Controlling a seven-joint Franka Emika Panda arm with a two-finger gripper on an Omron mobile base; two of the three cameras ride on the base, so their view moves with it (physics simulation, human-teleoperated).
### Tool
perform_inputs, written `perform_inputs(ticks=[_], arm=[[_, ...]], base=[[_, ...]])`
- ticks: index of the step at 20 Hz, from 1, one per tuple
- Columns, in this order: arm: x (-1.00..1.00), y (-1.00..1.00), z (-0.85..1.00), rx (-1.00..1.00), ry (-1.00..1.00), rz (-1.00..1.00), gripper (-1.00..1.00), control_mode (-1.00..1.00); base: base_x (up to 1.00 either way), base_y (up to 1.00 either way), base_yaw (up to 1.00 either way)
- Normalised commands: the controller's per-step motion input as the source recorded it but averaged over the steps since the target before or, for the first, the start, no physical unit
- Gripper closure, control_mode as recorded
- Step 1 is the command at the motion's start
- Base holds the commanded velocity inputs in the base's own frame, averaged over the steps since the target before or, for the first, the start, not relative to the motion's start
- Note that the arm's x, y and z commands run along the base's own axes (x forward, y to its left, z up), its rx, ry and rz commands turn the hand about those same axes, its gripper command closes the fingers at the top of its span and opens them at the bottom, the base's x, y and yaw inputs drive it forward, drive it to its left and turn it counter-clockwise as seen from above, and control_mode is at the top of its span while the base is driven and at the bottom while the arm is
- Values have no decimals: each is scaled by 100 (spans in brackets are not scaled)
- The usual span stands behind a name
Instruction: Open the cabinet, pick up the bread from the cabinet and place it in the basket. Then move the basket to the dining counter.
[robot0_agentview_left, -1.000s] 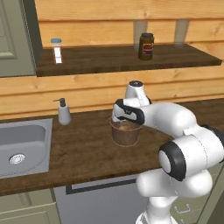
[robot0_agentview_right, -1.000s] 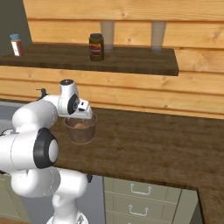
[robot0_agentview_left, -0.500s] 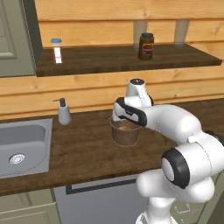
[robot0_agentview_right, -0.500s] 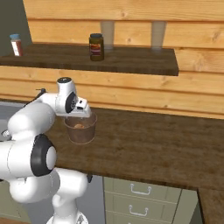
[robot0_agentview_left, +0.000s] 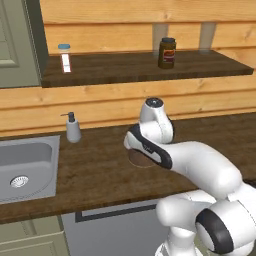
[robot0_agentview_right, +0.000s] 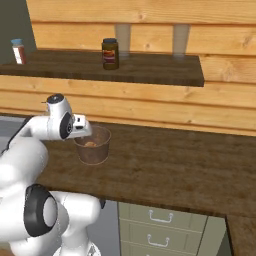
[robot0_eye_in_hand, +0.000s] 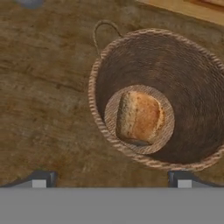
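The brown woven basket (robot0_eye_in_hand: 93, 89) stands on the dark wood counter, and the golden-brown bread (robot0_eye_in_hand: 139, 117) lies flat on its bottom. My gripper (robot0_eye_in_hand: 112, 178) hovers open just above the basket's near rim, with nothing between its fingertips. From the right, the basket (robot0_agentview_right: 93, 148) shows beside the hand (robot0_agentview_right: 79, 127), the bread (robot0_agentview_right: 90, 144) just visible inside it. From the left, my forearm covers most of the basket (robot0_agentview_left: 136, 159). The cabinet's door (robot0_agentview_left: 15, 45) is shut at the left beside the dark shelf (robot0_agentview_left: 140, 67). The dining counter is out of view.
A dark jar (robot0_agentview_left: 167, 52) and a white bottle with a blue cap (robot0_agentview_left: 65, 57) stand on the shelf. A soap dispenser (robot0_agentview_left: 73, 128) and a steel sink (robot0_agentview_left: 22, 170) lie to the left. Grey-green drawers (robot0_agentview_right: 160, 227) sit under the counter.
My hand has sunk a little and shifted slightly left over the basket, and the forearm has swung lower. The basket and bread have stayed put.
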Motion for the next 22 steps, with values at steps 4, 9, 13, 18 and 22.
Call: perform_inputs(ticks=[4,9,13,18,22], arm=[[15,50,0,-16,6,21,-100,-100],[47,22,0,-13,15,10,-100,-100],[34,3,-3,-3,7,3,-100,-100],[22,0,-12,0,2,0,-100,-100],[4,0,-27,0,0,0,-100,-100]], base=[[0,0,0],[0,0,0],[0,0,0],[0,0,0],[0,0,0]])
